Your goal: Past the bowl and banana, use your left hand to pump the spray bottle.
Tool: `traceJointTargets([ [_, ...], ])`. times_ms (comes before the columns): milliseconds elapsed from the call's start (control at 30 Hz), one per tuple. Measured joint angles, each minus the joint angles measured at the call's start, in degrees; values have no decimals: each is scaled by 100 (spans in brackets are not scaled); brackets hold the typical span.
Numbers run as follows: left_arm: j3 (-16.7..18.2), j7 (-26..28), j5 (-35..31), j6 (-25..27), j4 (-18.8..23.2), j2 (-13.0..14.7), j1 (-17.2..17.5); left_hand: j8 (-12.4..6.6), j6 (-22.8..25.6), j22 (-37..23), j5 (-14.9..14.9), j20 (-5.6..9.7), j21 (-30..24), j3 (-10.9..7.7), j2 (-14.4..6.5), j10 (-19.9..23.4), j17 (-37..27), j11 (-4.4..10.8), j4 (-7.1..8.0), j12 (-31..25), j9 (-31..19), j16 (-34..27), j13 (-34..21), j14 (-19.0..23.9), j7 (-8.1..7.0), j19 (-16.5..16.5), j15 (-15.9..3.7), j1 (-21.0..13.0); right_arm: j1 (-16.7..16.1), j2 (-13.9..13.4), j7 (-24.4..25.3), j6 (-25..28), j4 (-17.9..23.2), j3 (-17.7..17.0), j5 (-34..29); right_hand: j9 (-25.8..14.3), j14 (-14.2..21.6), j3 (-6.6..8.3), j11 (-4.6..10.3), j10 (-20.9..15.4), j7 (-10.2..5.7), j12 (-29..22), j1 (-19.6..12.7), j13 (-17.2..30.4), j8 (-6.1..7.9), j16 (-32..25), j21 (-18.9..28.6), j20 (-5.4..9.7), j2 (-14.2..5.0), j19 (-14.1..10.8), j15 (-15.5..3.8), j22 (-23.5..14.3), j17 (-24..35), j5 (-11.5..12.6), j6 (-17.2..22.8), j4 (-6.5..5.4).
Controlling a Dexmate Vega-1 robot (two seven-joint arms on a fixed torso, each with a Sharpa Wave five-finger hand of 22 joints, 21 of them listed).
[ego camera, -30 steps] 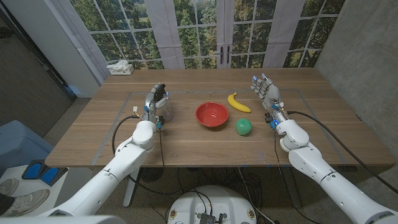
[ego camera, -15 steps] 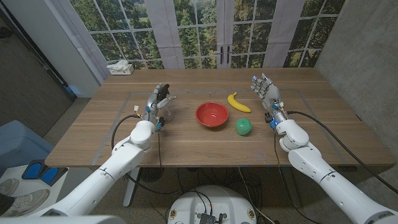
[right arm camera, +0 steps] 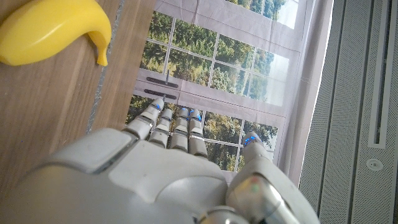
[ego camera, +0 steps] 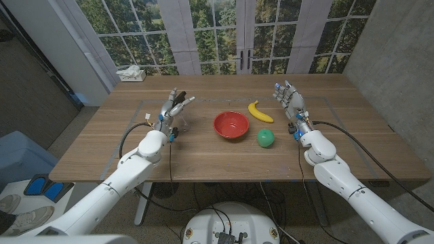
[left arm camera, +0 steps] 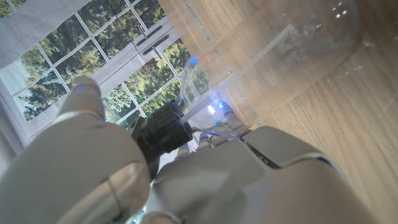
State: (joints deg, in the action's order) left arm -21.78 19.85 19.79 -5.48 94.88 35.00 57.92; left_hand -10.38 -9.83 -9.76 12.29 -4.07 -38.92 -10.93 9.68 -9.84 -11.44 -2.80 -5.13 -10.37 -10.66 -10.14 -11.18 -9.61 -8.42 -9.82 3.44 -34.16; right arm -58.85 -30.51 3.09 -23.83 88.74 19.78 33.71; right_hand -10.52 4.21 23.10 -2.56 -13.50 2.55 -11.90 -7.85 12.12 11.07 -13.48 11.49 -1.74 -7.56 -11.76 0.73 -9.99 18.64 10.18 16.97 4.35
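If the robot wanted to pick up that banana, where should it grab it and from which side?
Probably around the thick middle of the banana, from above. It lies flat on the table, its curve bowing away from the right hand, so fingers can close across the middle without slipping toward the thin ends. That open hand is nearest; the bowl and green ball leave that side free.

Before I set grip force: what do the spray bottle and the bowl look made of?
Spray bottle: clear glossy plastic, probably; the table's wood grain and a dip tube show through it. Bowl: smooth red, plastic or glazed ceramic; the look leaves that open.
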Motion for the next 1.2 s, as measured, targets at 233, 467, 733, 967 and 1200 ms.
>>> traceJointTargets([
  [233, 37, -96, 25, -266, -21, 32, 83, 0, 0, -26, 284, -303, 689, 484, -1, 20, -16, -81, 111, 0, -15, 0, 0, -20, 1, -17, 148, 441, -11, 2, 18, 0, 30, 10, -16, 0, 0, 0, 0, 0, 0, 0, 0, 0, 0, 0, 0, 0, 0, 0, 0, 0, 0, 0, 0, 0],
  [467, 137, -12, 23, -579, -9, -29, 247, -33, -8, -26, 344, -403, 1009, 647, -94, 20, -16, -81, 228, -7, -15, 0, -1, -21, -34, 2, 210, 670, -31, 3, 49, 8, 71, 17, -39, 0, 0, 0, 0, 0, 0, 0, 1, 0, 0, 0, 0, 0, 2, 0, 0, 0, 0, 0, 0, 0],
  [733, 321, 171, 66, -1091, 34, -209, 509, -233, -20, -25, 344, -464, 1142, 785, -299, 1, 0, 91, 366, -89, 1, -78, 26, -23, -164, 2, 19, 997, -46, -2, 88, 34, 140, 31, -84, 0, 0, 0, 0, 0, 0, 0, 61, 0, 0, 0, 0, 0, 61, 0, 0, 0, 0, 0, 0, 0],
  [967, 506, 273, 112, -1466, 106, -340, 709, -343, -13, -18, 367, -305, 1245, 806, -459, -4, 52, 304, 505, -134, 28, -112, 80, -33, -214, -13, -279, 1264, -51, -15, 110, 76, 198, 47, -106, 0, 0, -25, 0, 0, 0, 0, 61, 0, 0, 0, 0, 0, 61, 0, 0, 0, 0, 0, 0, 25],
  [1200, 696, 272, 191, -1749, 200, -407, 881, -448, -1, -9, 367, -38, 1310, 760, -743, -1, 102, 501, 644, -183, 74, -161, 106, -29, 91, -3, -479, 1547, -50, -20, 97, 115, 231, 69, -102, 0, 0, -24, 0, 0, 0, 0, 61, 0, 0, 0, 0, 0, 61, 0, 0, 0, 0, 0, 0, 24],
])
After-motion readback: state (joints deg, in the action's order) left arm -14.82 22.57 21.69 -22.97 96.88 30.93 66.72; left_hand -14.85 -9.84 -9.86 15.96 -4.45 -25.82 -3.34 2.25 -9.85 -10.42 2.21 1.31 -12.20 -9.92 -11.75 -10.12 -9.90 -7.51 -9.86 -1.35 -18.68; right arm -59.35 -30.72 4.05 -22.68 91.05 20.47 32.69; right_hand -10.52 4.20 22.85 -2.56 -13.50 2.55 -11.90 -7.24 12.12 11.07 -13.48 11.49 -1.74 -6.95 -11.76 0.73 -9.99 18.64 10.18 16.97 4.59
